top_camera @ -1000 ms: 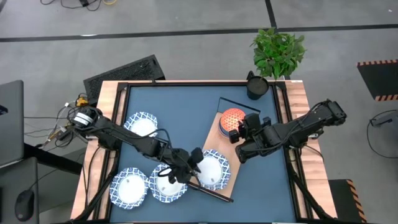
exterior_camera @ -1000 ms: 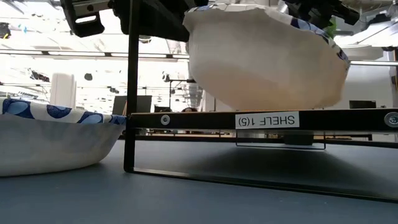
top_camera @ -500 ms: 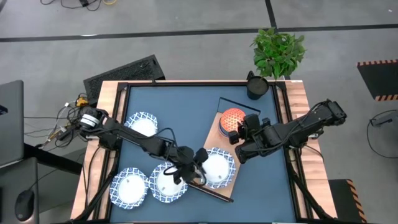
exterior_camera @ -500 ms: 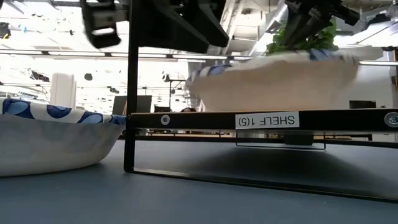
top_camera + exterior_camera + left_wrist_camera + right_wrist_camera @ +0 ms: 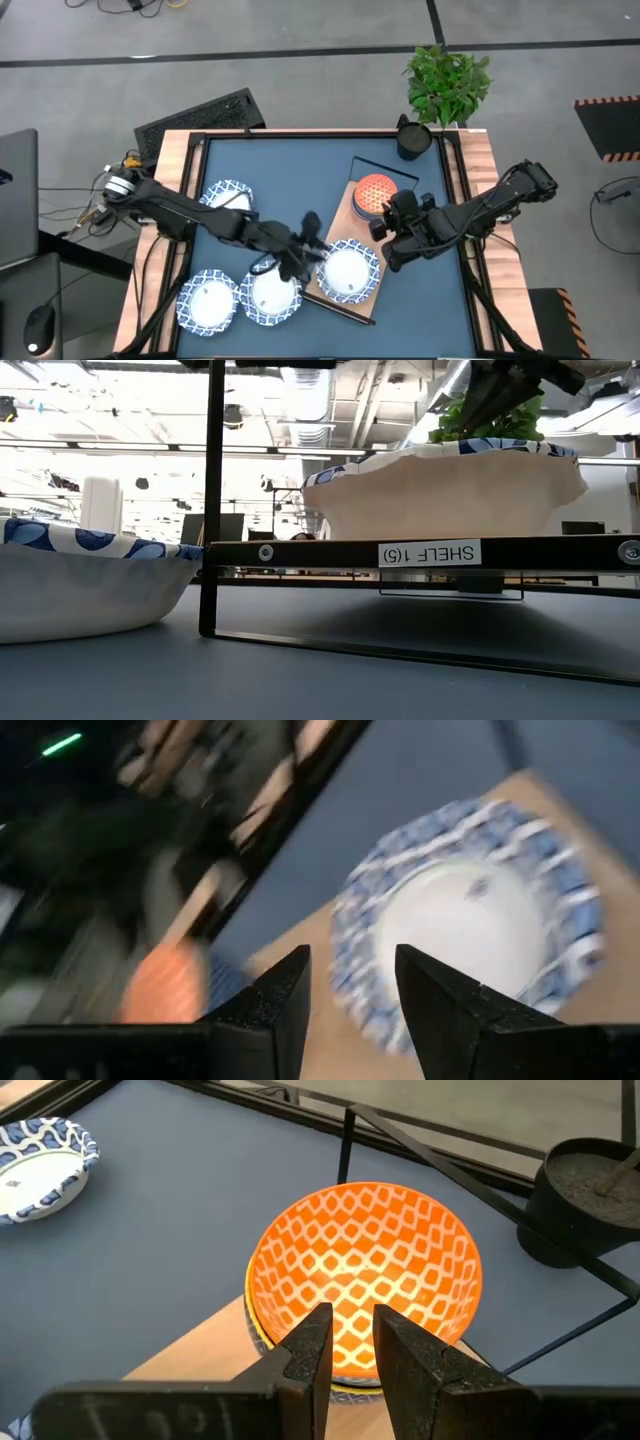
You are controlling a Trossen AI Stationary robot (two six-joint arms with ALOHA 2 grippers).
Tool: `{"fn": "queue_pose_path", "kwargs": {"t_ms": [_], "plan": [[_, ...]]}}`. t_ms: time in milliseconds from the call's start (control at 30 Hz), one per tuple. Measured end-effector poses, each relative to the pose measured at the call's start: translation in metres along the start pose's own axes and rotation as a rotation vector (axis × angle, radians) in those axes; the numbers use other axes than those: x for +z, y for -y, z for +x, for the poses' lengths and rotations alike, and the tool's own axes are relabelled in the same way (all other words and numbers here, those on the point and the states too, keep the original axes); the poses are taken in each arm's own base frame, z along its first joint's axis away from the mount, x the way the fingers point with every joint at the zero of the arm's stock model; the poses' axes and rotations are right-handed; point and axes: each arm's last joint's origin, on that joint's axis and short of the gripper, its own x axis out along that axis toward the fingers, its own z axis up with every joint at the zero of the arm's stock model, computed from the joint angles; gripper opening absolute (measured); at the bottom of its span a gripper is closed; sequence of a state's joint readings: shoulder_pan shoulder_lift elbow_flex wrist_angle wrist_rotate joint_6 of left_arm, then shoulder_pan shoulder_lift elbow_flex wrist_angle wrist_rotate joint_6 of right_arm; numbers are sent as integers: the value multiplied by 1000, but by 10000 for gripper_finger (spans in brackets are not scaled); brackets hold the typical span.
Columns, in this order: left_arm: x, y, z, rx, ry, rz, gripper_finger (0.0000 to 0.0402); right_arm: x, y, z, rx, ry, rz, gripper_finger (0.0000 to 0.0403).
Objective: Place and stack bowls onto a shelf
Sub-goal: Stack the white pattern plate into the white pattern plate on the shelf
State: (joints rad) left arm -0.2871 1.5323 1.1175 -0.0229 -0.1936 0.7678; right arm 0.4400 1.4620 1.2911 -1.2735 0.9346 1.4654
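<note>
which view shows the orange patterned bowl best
The right wrist view: the orange patterned bowl fills the middle, its lattice interior clear, nested on another bowl on the shelf. The high view shows it small, beside the right gripper. The left wrist view gives an orange blur; the low view doesn't show it.

Overhead camera looks straight down; table-level camera looks across, both catching the blue-rimmed white bowl [image 5: 348, 272] [image 5: 445, 490] on the light-wood shelf [image 5: 338, 228] [image 5: 420, 553].

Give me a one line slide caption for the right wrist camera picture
Right gripper hovering over an orange patterned bowl on the shelf, dark pot beyond.
</note>
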Motion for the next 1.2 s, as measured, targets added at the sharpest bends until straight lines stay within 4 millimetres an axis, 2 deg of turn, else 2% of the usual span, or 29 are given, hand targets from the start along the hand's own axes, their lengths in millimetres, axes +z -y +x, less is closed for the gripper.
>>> {"fn": "queue_pose_path", "kwargs": {"t_ms": [100,200,300,433,700,867,1033,1200], "plan": [[-2,-13,-29,109,-139,-57,137,-1,0,-1,3,2,-3,102],[-12,-24,-64,165,-265,-217,138,-1,0,-2,6,2,-5,102],[-28,-25,-91,132,-382,-422,138,-1,0,-2,5,6,-5,102],[-51,-8,-113,82,-587,-587,138,1,0,1,-6,8,-5,102],[-102,44,-111,68,-825,-709,138,4,1,5,-21,9,4,102],[-126,69,-109,84,-916,-802,138,4,1,5,-21,9,2,102],[-140,84,-110,87,-974,-870,138,4,1,5,-21,9,2,102],[-142,86,-109,106,-974,-910,138,4,1,5,-21,8,2,102]]}}
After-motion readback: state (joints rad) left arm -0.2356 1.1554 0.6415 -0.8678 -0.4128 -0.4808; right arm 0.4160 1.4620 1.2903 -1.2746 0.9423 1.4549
